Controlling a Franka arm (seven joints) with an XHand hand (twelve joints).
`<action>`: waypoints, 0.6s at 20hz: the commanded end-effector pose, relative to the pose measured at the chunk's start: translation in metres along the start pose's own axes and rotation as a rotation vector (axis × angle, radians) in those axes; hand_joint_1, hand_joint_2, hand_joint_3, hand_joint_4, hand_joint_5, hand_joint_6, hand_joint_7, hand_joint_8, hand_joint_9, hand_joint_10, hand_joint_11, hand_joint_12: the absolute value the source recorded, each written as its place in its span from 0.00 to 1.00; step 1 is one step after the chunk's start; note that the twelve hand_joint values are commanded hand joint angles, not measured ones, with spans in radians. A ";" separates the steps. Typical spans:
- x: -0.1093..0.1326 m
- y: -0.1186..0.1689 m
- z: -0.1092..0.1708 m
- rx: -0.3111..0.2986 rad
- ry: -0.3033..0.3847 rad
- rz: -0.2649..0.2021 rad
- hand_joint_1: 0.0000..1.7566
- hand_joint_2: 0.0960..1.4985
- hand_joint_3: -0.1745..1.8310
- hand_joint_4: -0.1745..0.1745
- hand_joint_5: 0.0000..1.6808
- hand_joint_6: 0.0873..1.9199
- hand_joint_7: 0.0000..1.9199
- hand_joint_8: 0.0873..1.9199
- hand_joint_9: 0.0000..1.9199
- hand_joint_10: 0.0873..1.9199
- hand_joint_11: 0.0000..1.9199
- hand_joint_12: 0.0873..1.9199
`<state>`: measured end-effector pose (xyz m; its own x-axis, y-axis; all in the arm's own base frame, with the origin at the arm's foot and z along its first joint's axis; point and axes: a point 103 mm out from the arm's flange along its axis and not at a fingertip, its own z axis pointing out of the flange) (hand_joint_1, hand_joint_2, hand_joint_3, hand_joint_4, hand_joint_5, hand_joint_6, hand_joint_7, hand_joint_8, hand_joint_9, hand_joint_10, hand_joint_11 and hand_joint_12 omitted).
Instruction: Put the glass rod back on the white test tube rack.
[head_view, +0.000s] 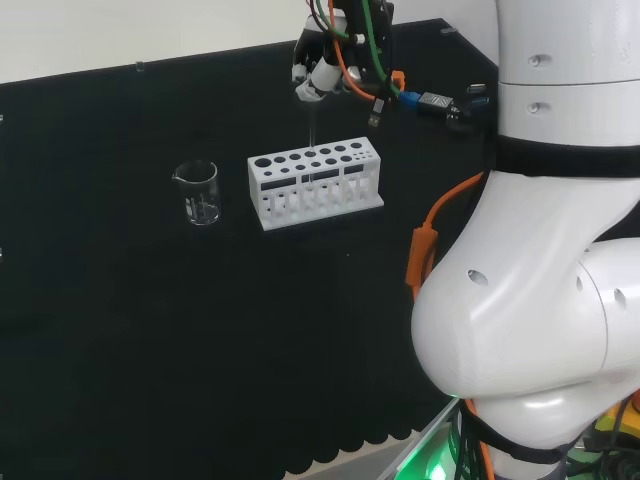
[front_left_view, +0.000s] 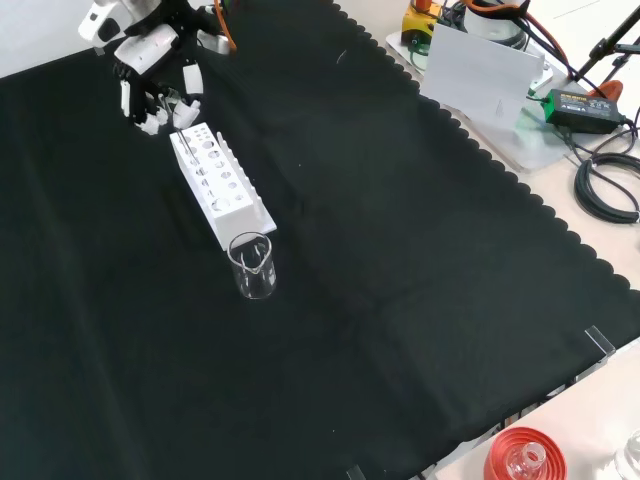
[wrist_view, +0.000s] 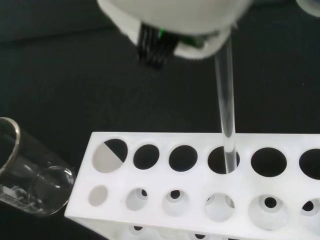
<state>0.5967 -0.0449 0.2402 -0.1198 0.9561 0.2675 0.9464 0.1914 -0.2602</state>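
The rod (wrist_view: 225, 105), thin, stiff, smooth and judged brittle and slippery, is pinched by its upper end in the curled fingers of the hand (head_view: 318, 75) and hangs upright with its tip entering a hole of the rack (wrist_view: 200, 192).

On your desk (front_left_view: 420, 300), draped in black cloth, you have a clear glass beaker (front_left_view: 252, 266) standing upright. In the front view, look to the lower right corner: a red ribbed ring stand (front_left_view: 525, 455) sits off the cloth, and a black cable coil (front_left_view: 607, 185) lies at the right edge.
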 end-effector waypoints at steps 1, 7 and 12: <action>0.002 -0.012 -0.007 0.010 0.001 0.001 0.70 0.25 0.53 0.00 0.37 0.49 0.65 0.30 0.99 0.06 1.00 0.21; 0.007 -0.018 -0.016 -0.002 0.005 0.005 0.71 0.24 0.53 0.00 0.34 0.47 0.62 0.30 1.00 0.03 1.00 0.25; 0.010 -0.026 -0.029 -0.019 0.008 0.010 0.71 0.24 0.51 0.00 0.34 0.46 0.61 0.30 1.00 0.03 1.00 0.27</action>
<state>0.5835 -0.0458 0.2670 -0.1152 0.9561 0.2696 0.9499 0.1854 -0.2515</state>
